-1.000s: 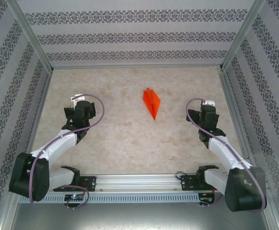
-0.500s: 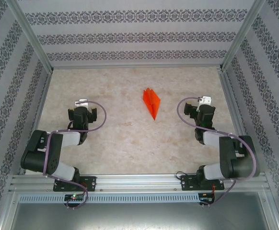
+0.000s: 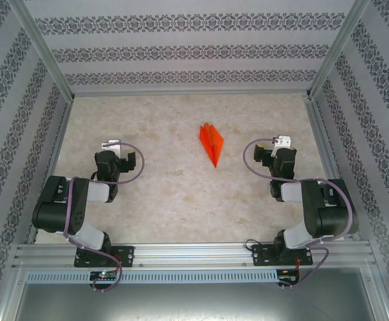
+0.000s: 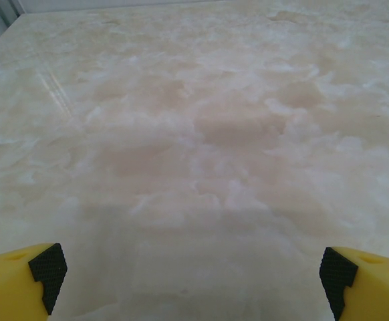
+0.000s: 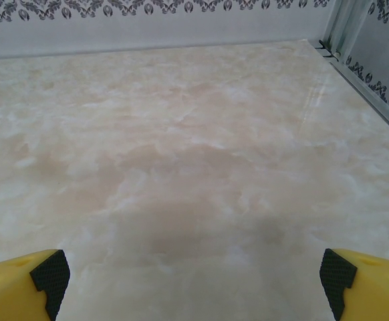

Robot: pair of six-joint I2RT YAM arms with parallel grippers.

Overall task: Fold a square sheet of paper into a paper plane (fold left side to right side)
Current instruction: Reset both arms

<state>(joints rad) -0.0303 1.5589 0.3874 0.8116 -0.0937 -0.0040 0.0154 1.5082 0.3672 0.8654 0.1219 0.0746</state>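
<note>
The orange paper plane (image 3: 211, 144), a slim pointed dart with a centre crease, lies flat on the marble table near the middle, tip pointing toward the near edge. My left gripper (image 3: 113, 155) sits well to its left, folded back close to its base; its yellow fingers (image 4: 21, 284) stand wide apart with only bare table between them. My right gripper (image 3: 280, 155) sits well to the plane's right, also drawn back, and its yellow fingers (image 5: 365, 281) are spread wide with nothing held. Neither gripper touches the paper.
Patterned walls with metal frame posts (image 3: 44, 50) enclose the table (image 3: 168, 194) on three sides. An aluminium rail (image 3: 194, 254) carrying both arm bases runs along the near edge. The right wall's foot (image 5: 375, 100) shows in the right wrist view.
Both grippers have come down closer to the table. The left gripper opened a little wider. The plane has not moved.
</note>
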